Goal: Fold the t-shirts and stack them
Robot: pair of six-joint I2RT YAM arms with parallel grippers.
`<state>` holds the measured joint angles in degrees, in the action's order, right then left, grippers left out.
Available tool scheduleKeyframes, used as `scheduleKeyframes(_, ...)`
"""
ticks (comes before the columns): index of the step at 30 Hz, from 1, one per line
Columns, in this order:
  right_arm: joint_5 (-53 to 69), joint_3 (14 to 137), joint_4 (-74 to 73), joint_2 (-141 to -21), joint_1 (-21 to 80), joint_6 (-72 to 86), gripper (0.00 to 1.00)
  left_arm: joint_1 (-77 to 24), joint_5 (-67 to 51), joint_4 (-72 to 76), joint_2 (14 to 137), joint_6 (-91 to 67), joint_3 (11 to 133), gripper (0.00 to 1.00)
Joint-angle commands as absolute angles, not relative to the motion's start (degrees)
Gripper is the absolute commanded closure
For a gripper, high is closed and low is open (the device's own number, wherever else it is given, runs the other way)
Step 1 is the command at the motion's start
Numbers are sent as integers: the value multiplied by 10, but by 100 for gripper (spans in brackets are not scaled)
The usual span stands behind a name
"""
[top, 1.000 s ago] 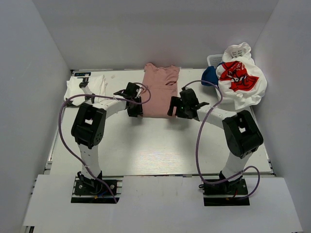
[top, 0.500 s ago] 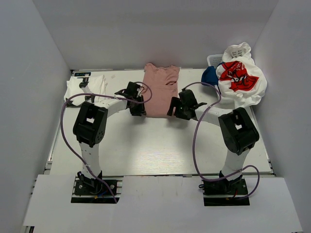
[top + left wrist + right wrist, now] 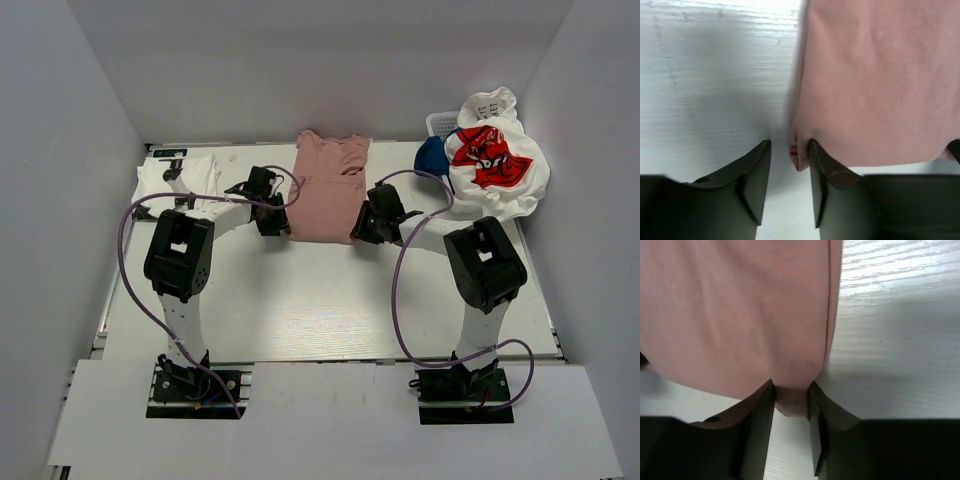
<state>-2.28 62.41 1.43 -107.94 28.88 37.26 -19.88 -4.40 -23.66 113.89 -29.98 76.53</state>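
A dusty-pink t-shirt (image 3: 328, 185) lies flat at the back middle of the table, folded into a long strip. My left gripper (image 3: 278, 225) is at its near left corner. In the left wrist view that corner (image 3: 799, 157) rests against the right finger (image 3: 815, 165), and a gap shows to the left finger, so the left gripper (image 3: 789, 150) is open. My right gripper (image 3: 362, 232) is at the near right corner. In the right wrist view the right gripper (image 3: 791, 392) is closing on the pink cloth (image 3: 792, 400), which fills the space between its fingers.
A folded white t-shirt (image 3: 180, 180) lies at the back left. At the back right, a white t-shirt with a red graphic (image 3: 495, 160) and a navy one (image 3: 432, 155) are heaped on a white slotted basket (image 3: 440, 122). White walls enclose the table.
The right gripper has gone from wide open to partly closed on the shirt's near right corner. The left gripper has moved slightly to the left.
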Motion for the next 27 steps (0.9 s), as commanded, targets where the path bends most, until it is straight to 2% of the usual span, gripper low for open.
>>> scheduleKeyframes(1,-33,617,-9,-1097,287,381,66,-190,-61,-236,1129,-294,745,55)
scheduleKeyframes(2,-31,618,-11,-1098,285,381,69,-190,-68,-229,1129,-288,745,60)
scheduleKeyframes(4,-26,616,-18,-1098,287,380,69,-190,-99,-221,1145,-280,745,64)
scheduleKeyframes(5,-23,615,-18,-1096,286,380,69,-190,-107,-215,1145,-280,745,74)
scheduleKeyframes(7,-10,606,-11,-1093,287,380,71,-202,-112,-208,1156,-274,745,85)
scheduleKeyframes(8,-4,605,-12,-1089,287,381,73,-202,-119,-207,1156,-274,745,100)
scheduleKeyframes(11,-6,600,-10,-1084,287,381,82,-202,-141,-207,1151,-269,731,100)
scheduleKeyframes(12,-8,593,-8,-1075,290,380,87,-202,-141,-202,1142,-269,721,100)
scheduleKeyframes(14,-5,584,-9,-1060,289,379,92,-202,-141,-180,1112,-276,679,100)
scheduleKeyframes(15,-6,578,-10,-1050,289,377,99,-202,-141,-180,1074,-276,665,100)
scheduleKeyframes(20,14,532,-73,-971,301,367,100,-214,-145,-168,934,-287,563,100)
scheduleKeyframes(27,55,453,-156,-783,335,372,100,-258,-216,-194,741,-325,469,100)
